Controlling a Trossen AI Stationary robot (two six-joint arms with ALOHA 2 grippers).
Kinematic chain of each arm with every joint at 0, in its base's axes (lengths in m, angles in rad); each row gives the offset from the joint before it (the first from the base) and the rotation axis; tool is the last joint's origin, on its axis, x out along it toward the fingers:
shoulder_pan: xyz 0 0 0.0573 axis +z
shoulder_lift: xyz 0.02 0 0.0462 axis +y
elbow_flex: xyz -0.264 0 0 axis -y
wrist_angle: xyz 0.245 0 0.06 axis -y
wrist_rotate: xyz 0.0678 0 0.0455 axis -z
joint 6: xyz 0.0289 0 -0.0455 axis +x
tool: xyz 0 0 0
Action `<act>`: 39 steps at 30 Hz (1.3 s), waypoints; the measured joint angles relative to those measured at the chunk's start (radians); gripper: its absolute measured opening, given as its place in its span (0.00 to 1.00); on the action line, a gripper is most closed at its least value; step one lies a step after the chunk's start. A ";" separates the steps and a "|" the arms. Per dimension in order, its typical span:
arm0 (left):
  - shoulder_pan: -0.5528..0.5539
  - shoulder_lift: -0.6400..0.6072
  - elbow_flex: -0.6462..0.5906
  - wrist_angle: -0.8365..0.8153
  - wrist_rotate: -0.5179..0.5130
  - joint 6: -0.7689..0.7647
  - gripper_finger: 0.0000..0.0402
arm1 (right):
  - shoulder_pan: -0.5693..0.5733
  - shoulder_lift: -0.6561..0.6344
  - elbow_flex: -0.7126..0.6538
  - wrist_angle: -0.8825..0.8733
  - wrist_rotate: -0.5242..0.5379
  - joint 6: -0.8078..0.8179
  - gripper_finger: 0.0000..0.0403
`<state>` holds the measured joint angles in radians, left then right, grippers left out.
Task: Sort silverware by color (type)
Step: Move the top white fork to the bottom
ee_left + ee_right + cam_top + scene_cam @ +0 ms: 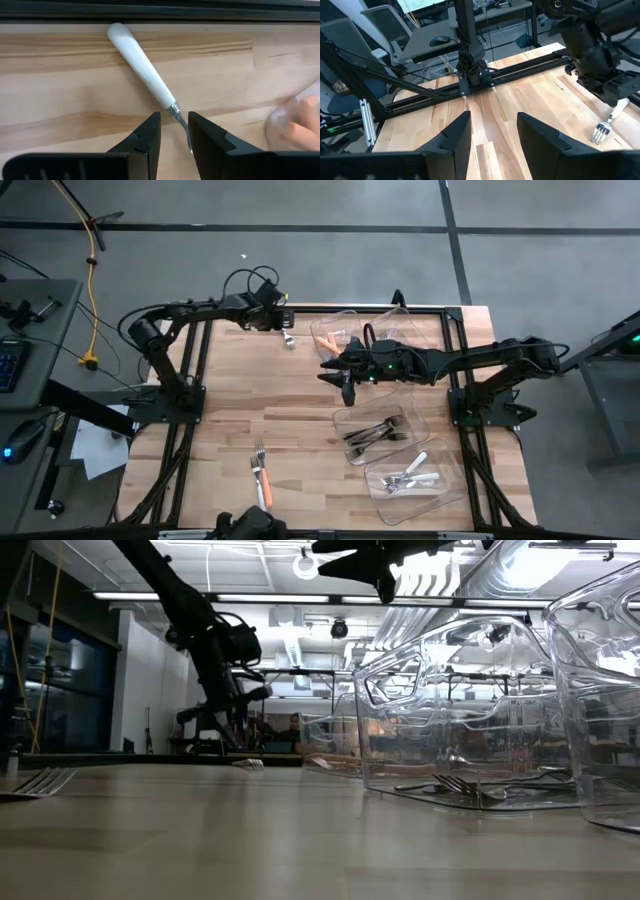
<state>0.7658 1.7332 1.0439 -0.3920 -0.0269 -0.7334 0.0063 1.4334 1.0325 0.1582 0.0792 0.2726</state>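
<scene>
White-handled fork [150, 75] neck below left claw [173, 131] fingers.

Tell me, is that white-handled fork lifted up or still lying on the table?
Lying flat on the table. The left pincer hovers above the white-handled fork at its neck.

Wood counter [230, 420] with black frame. On it: four clear bins [378, 430], orange-handled fork [261, 474]. White-handled fork [145, 67] near far edge.
</scene>
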 joint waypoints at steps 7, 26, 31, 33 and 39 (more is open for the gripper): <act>-0.004 0.042 0.000 0.058 -0.002 -0.068 0.22 | 0.000 0.000 0.000 -0.004 0.000 -0.002 0.36; -0.007 0.086 0.000 0.213 -0.044 -0.217 0.22 | 0.000 0.000 0.000 -0.065 0.000 -0.011 0.36; -0.008 0.139 0.001 0.253 0.022 -0.217 0.22 | 0.000 0.000 0.000 -0.066 0.000 -0.011 0.36; -0.008 0.146 0.000 0.229 0.016 -0.220 0.22 | 0.000 0.000 0.000 -0.066 0.000 -0.011 0.36; -0.008 0.145 0.000 0.180 -0.003 -0.194 0.22 | 0.000 0.000 0.000 -0.066 0.000 -0.011 0.36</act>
<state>0.7578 1.8782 1.0443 -0.2122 -0.0296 -0.9276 0.0063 1.4334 1.0325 0.0925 0.0795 0.2615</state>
